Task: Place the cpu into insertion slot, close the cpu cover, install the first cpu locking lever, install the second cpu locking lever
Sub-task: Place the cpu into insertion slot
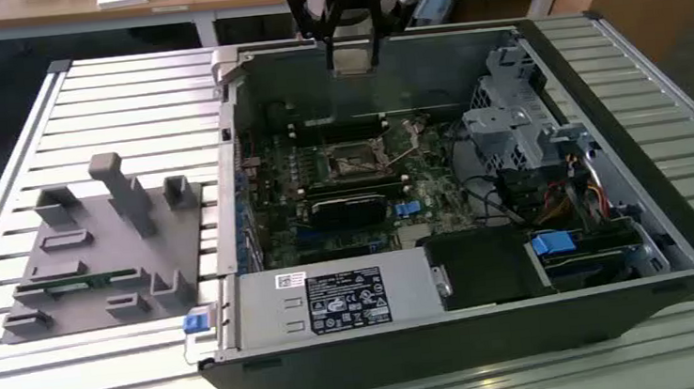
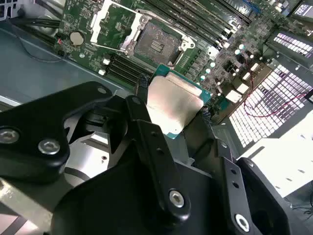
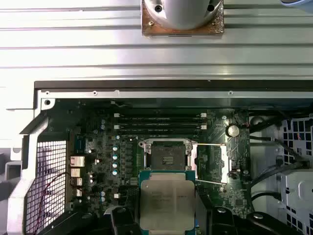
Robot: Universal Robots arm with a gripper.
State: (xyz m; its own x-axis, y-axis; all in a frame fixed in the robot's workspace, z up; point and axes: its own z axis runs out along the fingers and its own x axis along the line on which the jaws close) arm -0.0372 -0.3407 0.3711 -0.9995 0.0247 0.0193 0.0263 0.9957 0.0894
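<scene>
**A:** Second wrist view had the gripper (image 2: pixel 173 97) clamped on the cpu (image 2: pixel 180 111), with a finger at each of two opposite edges. Where was the chip against the board?

**B:** It was held up between the fingertips, well above the insertion slot (image 2: pixel 157 45). The slot lay bare, and the cpu cover (image 2: pixel 99 18) was swung open beside it.

**A:** How should it have gone in?

**B:** By my judgement: kept level, squared to the socket frame and lowered straight. It was to be released only once seated, never pushed.
</scene>
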